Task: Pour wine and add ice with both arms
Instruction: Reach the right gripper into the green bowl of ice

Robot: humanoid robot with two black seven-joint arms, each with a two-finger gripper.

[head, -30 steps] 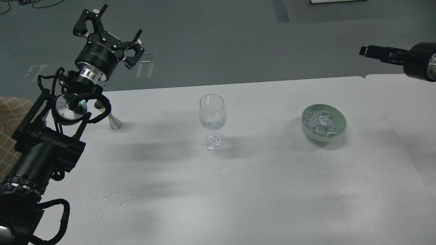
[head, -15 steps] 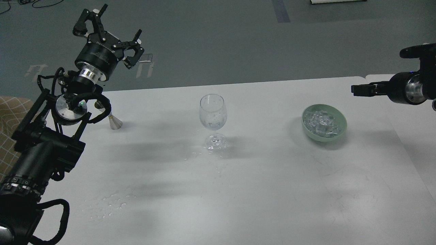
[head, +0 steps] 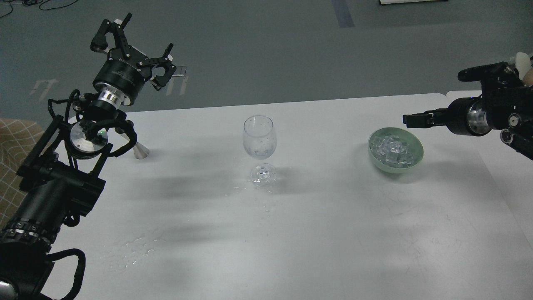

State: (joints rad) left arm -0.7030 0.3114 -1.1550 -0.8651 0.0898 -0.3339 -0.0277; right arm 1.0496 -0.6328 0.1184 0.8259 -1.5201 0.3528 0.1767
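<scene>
A clear wine glass [head: 259,139] stands upright at the table's middle, with a little colourless wine [head: 260,153] low in its bowl. Several clear ice cubes [head: 391,149] fill a pale green bowl [head: 418,157] to the right. My left gripper [head: 134,49] is held high at the far left, off the table's back edge, open and empty. My right gripper [head: 411,120] reaches in from the right, just above and behind the bowl's right rim. It is seen edge-on as one thin dark bar, so I cannot tell its fingers apart.
A small silver cone-shaped cup [head: 141,151] stands on the white table [head: 316,233] behind my left arm. Spilled droplets lie near the glass's foot [head: 245,189] and at the front left [head: 133,250]. A second table [head: 499,125] adjoins on the right.
My right arm has come in leftward and lower, from the far right edge to just beside the green bowl. My left arm shifted slightly, gripper still open.
</scene>
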